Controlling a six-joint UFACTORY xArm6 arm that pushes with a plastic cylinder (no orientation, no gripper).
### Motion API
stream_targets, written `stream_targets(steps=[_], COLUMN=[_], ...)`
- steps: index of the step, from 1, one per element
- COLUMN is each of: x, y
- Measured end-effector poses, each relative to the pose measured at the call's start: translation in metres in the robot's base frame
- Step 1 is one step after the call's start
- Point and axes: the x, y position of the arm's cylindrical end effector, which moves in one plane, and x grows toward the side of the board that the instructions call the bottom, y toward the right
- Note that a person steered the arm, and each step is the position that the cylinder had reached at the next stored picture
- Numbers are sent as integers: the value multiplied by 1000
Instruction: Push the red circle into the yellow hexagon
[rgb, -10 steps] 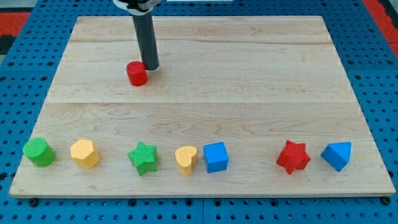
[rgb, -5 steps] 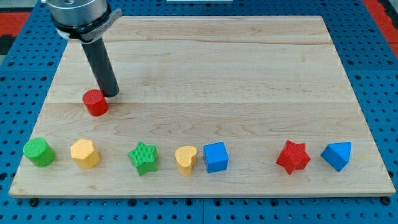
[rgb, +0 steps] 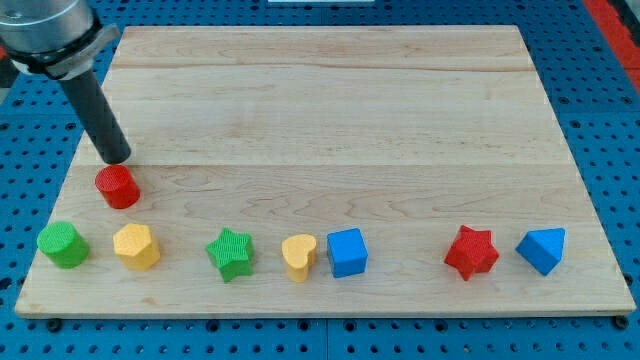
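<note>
Fingers are absent on this rod: my tip (rgb: 117, 158) sits just above the red circle (rgb: 117, 187), near the tabletop (rgb: 330, 120) left edge. Yellow hexagon (rgb: 136, 246) lies just below it, slightly right, toward the bottom-left corner.

My tip (rgb: 117, 158) sits just above the red circle (rgb: 118, 187), close to touching it. The yellow hexagon (rgb: 136, 246) is right below the circle, near it. A green circle (rgb: 62, 245) sits beside the hexagon on the wooden board (rgb: 350, 120).
</note>
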Motion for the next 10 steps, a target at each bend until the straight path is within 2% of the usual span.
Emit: stream_targets(steps=[3,5,6,8,10], x=[40,90,101,86,77], y=[15,18,18,18,42])
